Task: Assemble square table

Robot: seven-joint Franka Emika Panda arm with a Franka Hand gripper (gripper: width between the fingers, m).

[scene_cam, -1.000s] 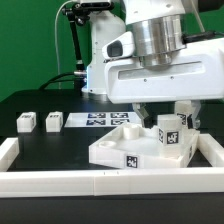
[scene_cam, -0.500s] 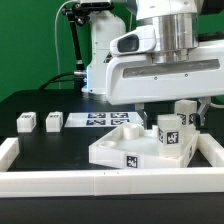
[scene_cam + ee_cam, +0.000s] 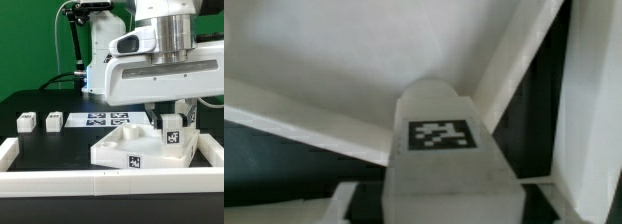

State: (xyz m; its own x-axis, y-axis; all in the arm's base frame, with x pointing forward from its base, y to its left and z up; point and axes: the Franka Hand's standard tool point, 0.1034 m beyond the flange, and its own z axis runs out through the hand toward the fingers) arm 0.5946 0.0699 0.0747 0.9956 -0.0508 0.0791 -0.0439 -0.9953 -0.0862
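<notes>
Showing the exterior view first: the tool [image 3: 172, 124] has stayed in place over the past second above the right near corner of the table top [image 3: 112, 152] and has closed its jaws on the upright leg [image 3: 172, 135] standing in that corner. The leg's tag sits slightly further right than before, which suggests that the jaws have taken hold of it. The table top lies on the dark surface [image 3: 40, 104], right of centre, behind the near border rail [image 3: 60, 182]. Two loose legs [image 3: 26, 122] [image 3: 53, 121] stand well apart from it at the left, with the marker board [image 3: 100, 120] between them and the arm.

Wrist view: the leg [image 3: 441, 135] fills the space between the jaws of the tool [image 3: 446, 200], and no gap shows on either flank, so the tool reads as narrow and closed on the leg. Beyond the leg lies the table top [image 3: 331, 60], the leg standing close to its raised rim.

Judgement: the closing of the jaws marks the start of a fresh grip, probably to seat or turn this leg; three legs remain unfitted.
</notes>
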